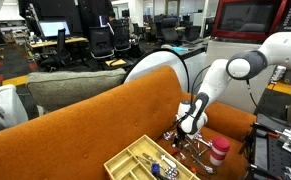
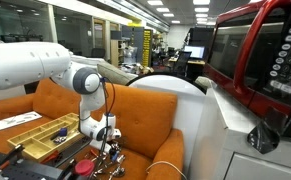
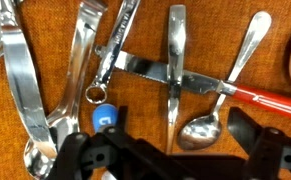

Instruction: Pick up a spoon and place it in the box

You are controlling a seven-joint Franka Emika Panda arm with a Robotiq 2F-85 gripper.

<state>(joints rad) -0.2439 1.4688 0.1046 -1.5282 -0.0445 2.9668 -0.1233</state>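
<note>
Wrist view: a loose row of cutlery lies on the desk point(image 3: 143, 112), which is an orange sofa seat. A spoon point(image 3: 201, 129) lies with its bowl nearest the camera and its handle slanting away to the upper right. A red-handled knife point(image 3: 165, 70) lies crosswise under some of the other pieces. A silver knife and a ring-ended metal piece lie alongside. The claw point(image 3: 175, 162) enters from the lower edge, its dark fingers point(image 3: 83, 152) spread wide and holding nothing.

In both exterior views the claw point(image 1: 190, 130) point(image 2: 107, 143) points downward, just above the cutlery pile. The box point(image 1: 125, 152) point(image 2: 20, 133), a pale-yellow divided tray, rests on the same seat near the pile. A red-and-white cup point(image 1: 218, 152) stands on the pile's other side.
</note>
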